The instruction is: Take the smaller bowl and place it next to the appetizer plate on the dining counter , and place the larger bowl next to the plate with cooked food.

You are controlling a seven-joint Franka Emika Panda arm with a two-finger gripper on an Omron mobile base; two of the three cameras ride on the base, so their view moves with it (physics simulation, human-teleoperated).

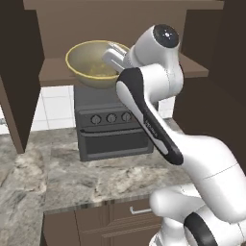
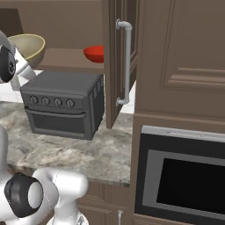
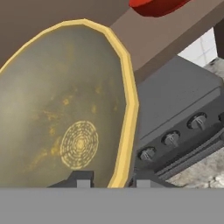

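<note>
Open cabinet shelf [image 1: 57,74] above toaster oven [image 1: 113,127]: gripper [image 3: 109,180] pinched on big bowl [image 1: 93,63] rim. Step: fetching it. Next: lift clear w/o bumping red bowl [image 2: 95,53].

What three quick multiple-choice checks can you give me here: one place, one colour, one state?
1. Where is the red bowl?
A. on the cabinet shelf
B. on top of the oven
C. on the counter

2. What colour is the olive bowl's rim?
A. white
B. yellow
C. blue

3. What is the hand doing?
A. gripping the red bowl
B. hanging open, clear of everything
C. closed on the olive bowl's rim

Answers:
1. A: the right base view shows it on the shelf behind the open door.
2. B: the hand view shows a yellow edge.
3. C: one fingertip sits on each side of the rim.
</note>
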